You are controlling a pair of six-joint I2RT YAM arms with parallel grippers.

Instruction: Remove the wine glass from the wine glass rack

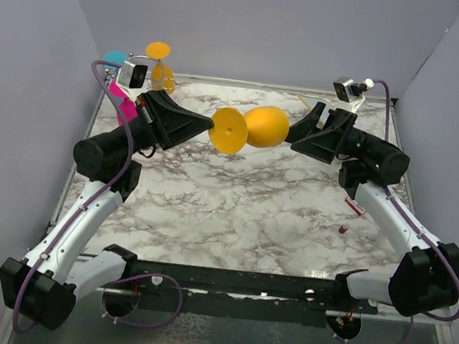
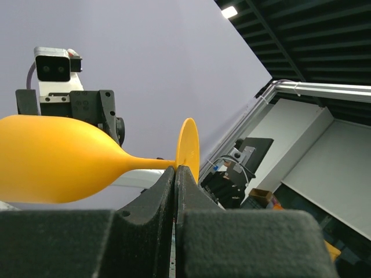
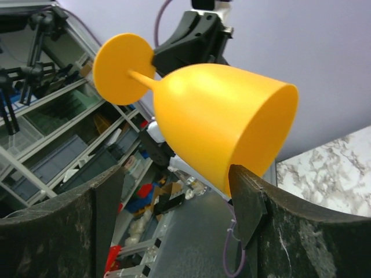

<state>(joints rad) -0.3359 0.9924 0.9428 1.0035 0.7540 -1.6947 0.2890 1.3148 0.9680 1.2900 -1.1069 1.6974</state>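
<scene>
An orange wine glass [image 1: 266, 126] lies on its side in mid-air above the marble table, foot to the left and bowl to the right. My left gripper [image 1: 210, 125] is shut on the edge of its round foot [image 2: 186, 147]; the bowl [image 2: 52, 159] stretches away to the left in that wrist view. My right gripper [image 1: 294, 130] stands open around the bowl [image 3: 220, 121]. Its right finger [image 3: 246, 197] touches the rim, and its left finger [image 3: 107, 191] is apart from the glass. The wine glass rack [image 1: 164, 73] stands at the back left, largely hidden behind my left wrist.
On the rack hang another orange glass [image 1: 159, 51], a cyan one [image 1: 115, 58] and a pink one [image 1: 126, 107]. A small red item [image 1: 343, 230] lies on the table [image 1: 233, 214] near my right forearm. Grey walls close in the left, back and right sides.
</scene>
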